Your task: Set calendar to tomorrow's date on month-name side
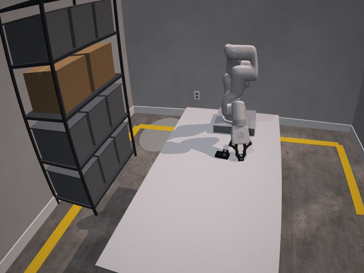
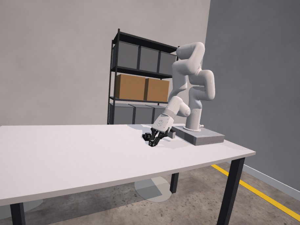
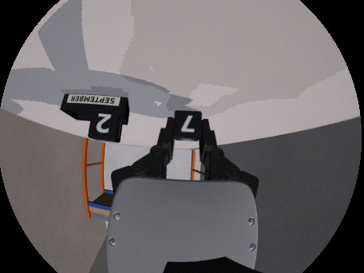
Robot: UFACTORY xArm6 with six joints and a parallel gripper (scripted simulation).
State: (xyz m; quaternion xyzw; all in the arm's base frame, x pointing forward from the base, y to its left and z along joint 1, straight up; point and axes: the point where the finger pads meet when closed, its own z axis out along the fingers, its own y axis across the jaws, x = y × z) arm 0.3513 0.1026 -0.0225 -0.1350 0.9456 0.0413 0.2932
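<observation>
The black calendar tray [image 1: 218, 154] [image 3: 76, 107] stands on the table with its SEPTEMBER label facing the robot. One black cube [image 1: 225, 153] [image 2: 148, 135] [image 3: 104, 127] is in the tray, at one end, showing 2 on the month side. The digit and label read upside down in the wrist view. The other black cube [image 1: 241, 158] [image 2: 151, 144] [image 3: 187, 132] is outside the tray, at table level, showing 7 toward the robot and 0 on the far side. My gripper [image 1: 240, 155] [image 2: 153, 142] [image 3: 187, 127] is shut on this cube, one finger against each side. The tray's floor is mostly hidden.
The robot's grey base block [image 1: 233, 130] [image 2: 209, 139] stands behind the gripper on the white table [image 1: 205, 205] [image 2: 72, 157]. A shelf rack [image 1: 63, 117] with boxes stands beyond the table's side. The tray is close beside the gripper, on the rack side.
</observation>
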